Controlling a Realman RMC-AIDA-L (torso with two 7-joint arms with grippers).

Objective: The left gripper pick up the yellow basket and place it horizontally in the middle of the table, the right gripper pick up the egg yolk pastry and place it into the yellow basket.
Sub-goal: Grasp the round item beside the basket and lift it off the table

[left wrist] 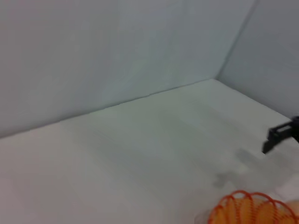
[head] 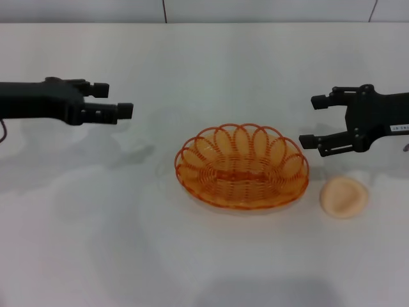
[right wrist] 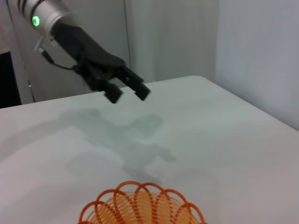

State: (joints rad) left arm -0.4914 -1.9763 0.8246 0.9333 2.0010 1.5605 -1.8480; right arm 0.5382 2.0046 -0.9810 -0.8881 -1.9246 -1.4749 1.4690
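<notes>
The yellow basket [head: 241, 166], an oval orange-amber wire basket with a looped rim, lies flat and empty in the middle of the white table. Its rim also shows in the left wrist view [left wrist: 254, 210] and the right wrist view [right wrist: 140, 207]. The egg yolk pastry [head: 344, 197], a small pale peach bun, lies on the table just right of the basket. My left gripper [head: 115, 99] is open and empty, up and left of the basket; it also shows in the right wrist view [right wrist: 127, 92]. My right gripper [head: 313, 120] is open and empty, above and slightly behind the pastry.
The white table [head: 96, 243] runs wide on all sides, with a pale wall along its far edge [head: 204, 23]. In the left wrist view the right gripper's fingers [left wrist: 280, 137] show far off.
</notes>
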